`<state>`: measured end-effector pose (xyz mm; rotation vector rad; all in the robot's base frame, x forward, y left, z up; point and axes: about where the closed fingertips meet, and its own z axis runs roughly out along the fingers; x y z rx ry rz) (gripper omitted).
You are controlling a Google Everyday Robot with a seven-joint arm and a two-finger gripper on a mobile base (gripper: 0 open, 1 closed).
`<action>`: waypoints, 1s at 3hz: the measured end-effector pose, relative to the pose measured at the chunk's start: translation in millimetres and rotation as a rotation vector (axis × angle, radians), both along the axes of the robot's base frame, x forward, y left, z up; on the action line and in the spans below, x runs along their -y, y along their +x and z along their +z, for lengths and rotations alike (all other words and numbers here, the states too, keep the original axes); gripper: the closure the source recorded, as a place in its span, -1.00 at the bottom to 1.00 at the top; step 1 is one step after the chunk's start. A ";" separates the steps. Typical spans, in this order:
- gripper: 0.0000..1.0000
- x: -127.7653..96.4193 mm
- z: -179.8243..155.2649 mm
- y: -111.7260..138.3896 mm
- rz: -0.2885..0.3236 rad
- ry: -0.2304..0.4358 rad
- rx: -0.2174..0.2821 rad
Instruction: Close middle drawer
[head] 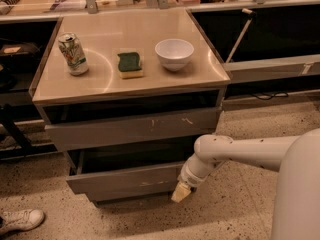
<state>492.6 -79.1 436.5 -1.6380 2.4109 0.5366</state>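
Now pincer [181, 192] hanging low centre-right of frame, at right end of middle drawer [125, 180] front; partly open, closing. Drawer sticking out lower centre, long axis running left-right, lying left of pincer; closing likely needing push up-frame into table [150, 29].

Two drawers [132, 126], jaws beside middle drawer [125, 180]; one can [73, 54], sponge [130, 64], bowl [174, 53].
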 end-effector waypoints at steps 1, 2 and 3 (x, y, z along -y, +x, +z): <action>0.28 0.0 0.0 0.0 0.000 0.000 0.000; 0.75 -1.7 -1.9 1.8 0.003 0.001 -0.005; 1.00 -7.1 -4.8 15.2 0.010 -0.010 0.013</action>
